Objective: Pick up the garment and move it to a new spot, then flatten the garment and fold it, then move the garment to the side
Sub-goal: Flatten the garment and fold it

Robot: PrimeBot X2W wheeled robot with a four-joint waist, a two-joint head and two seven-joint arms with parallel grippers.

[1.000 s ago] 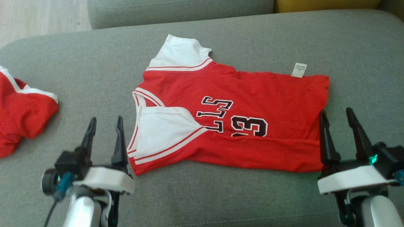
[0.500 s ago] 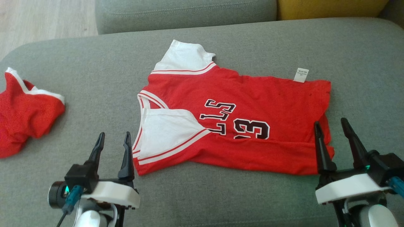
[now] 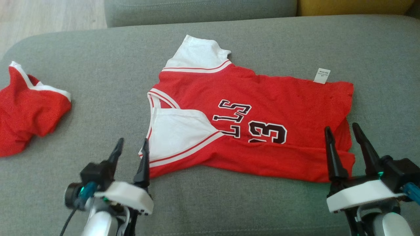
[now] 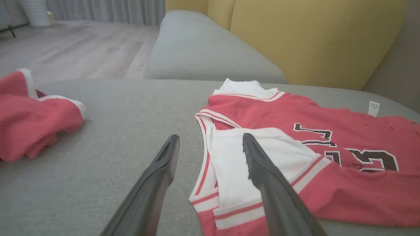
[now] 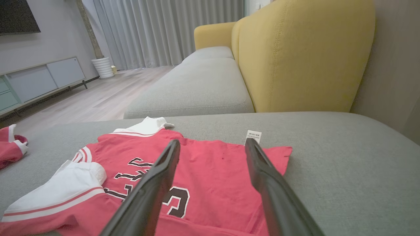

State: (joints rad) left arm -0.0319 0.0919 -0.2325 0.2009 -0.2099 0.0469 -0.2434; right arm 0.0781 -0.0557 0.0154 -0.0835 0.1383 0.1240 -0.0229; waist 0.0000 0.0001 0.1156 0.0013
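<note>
Grey seat cushion (image 3: 229, 203): lies under the jersey on every side. Sits slightly further right in the head view than a second ago, along with everything on it. Reads as camera drift, not cloth movement.
Red basketball jersey (image 3: 262, 98): lies flat mid-cushion, collar toward the robot's left and hem toward its right. Already has its near long edge folded up over the lettering. Keeps the same outline as in the earlier frame.
Bunched red garment (image 3: 26, 108): rests well apart from the jersey, off its collar end. Unchanged since the earlier frame.
White sleeve panel (image 3: 177, 131): lies folded in at the jersey's near collar-end corner, as before.
Left gripper (image 3: 133, 140): now at that corner of the jersey with jaws spread, pinching nothing. Holds one finger (image 4: 262, 177) over the sleeve panel and the other over bare cushion. Stood clear beside the jersey a second ago.
Right gripper (image 3: 340, 126): at the jersey's near hem corner with jaws spread, pinching nothing. Holds one finger over red cloth and the other about at the hem edge. Sits further in over the jersey than before.
Care tag (image 3: 321, 75): sticks out from the jersey's far edge near the hem, unmoved.
Meaning for the task: reads as lining up on the jersey's two near corners for the next fold. Judged as past flattening and partway through folding, with the move aside still to come.
</note>
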